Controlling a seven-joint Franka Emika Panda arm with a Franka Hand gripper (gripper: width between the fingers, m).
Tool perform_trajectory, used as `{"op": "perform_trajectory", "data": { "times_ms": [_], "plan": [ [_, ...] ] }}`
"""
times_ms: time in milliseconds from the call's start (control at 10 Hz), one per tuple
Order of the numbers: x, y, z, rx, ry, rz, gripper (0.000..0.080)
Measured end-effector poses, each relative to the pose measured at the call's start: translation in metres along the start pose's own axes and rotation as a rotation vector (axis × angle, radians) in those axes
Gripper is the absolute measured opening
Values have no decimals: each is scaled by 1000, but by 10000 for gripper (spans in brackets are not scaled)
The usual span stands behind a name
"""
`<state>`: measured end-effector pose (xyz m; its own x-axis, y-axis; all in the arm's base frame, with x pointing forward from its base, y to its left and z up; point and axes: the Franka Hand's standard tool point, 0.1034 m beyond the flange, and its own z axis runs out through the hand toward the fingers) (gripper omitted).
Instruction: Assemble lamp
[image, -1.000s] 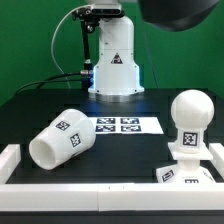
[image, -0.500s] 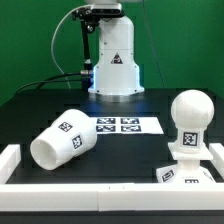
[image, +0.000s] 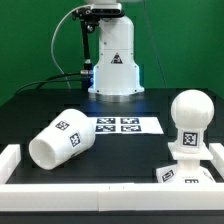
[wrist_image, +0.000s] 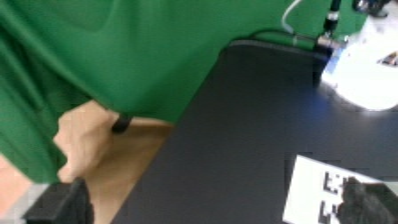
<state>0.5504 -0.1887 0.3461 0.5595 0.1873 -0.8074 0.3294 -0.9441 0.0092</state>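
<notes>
The shade (image: 60, 138), a white tapered cup with a square tag, lies on its side on the black table at the exterior view's left. The round-headed bulb (image: 190, 108) stands upright on the flared base (image: 186, 171) at the exterior view's right front. My gripper (wrist_image: 210, 201) shows only in the wrist view. It is high above the table and far from all three parts. One dark finger (wrist_image: 54, 203) and the other sit wide apart at the picture's corners with nothing between them, so it is open and empty.
The marker board (image: 125, 125) lies flat between the shade and the bulb, and it also shows in the wrist view (wrist_image: 331, 185). The robot's white pedestal (image: 113, 65) stands at the back. A white rail (image: 90, 187) edges the table's front. A green curtain (wrist_image: 107, 50) hangs around.
A dark part of the arm at the top right of the exterior view has moved up out of the picture. The shade has rocked slightly; the other lamp parts have not moved.
</notes>
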Motion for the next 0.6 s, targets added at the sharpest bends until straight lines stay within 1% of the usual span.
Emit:
{"op": "perform_trajectory", "data": {
  "times_ms": [200,300,400,500,600],
  "plan": [
    [30,12,0,18,165,62,699],
    [45,15,0,24,218,104,699],
    [64,18,-4,23,297,136,699],
    [82,18,-11,21,375,163,699],
    [96,7,-18,15,462,181,699]
  ]
}}
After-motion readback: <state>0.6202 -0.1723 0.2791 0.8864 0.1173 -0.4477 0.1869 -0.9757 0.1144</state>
